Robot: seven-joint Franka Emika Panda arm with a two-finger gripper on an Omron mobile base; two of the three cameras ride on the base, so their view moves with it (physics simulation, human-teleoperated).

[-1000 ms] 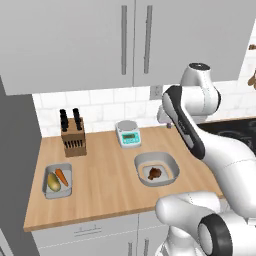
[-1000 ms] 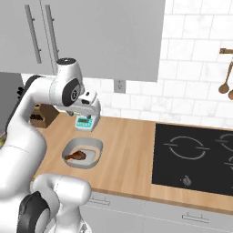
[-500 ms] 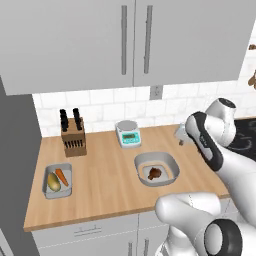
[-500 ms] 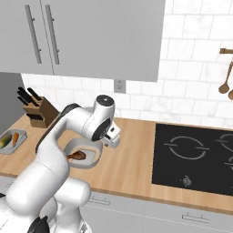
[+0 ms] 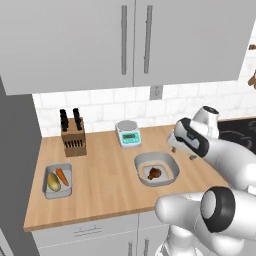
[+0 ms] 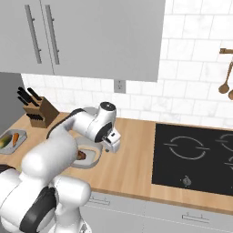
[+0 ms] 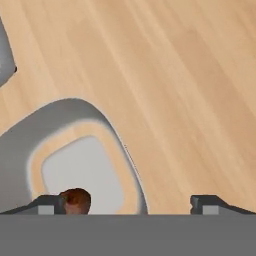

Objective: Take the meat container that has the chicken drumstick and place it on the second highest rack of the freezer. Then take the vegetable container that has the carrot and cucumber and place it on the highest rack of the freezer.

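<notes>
The meat container [image 5: 157, 169] is a shallow grey dish with rounded corners and a wide sloping rim, sitting flat on the wooden tabletop [image 5: 105, 185] just in front of the kitchen scale [image 5: 128, 133]. In its pale flat bottom lies the chicken drumstick [image 5: 154, 173], a small dark reddish-brown piece, far smaller than the dish. In the hand view the dish [image 7: 75, 150] shows its thick grey rim and light inner floor, with the drumstick [image 7: 76, 201] peeking up at the bottom edge.

The claw [image 5: 182, 152] hangs just beside the dish's right rim, low over the tabletop, fingers pointing down and spread wide, holding nothing. In the hand view its two dark fingertips [image 7: 47, 205] stand far apart, one over the dish, the other over bare wood, so the rim lies between them.

Well to the left on the same tabletop, the vegetable container [image 5: 58, 180] is a smaller grey rectangular tray holding the slim orange carrot [image 5: 62, 175] and the stubby yellowish-green cucumber [image 5: 53, 182] side by side. A knife block [image 5: 73, 136] stands behind it near the tiled wall. The black hob [image 6: 195, 159] lies to the right.
</notes>
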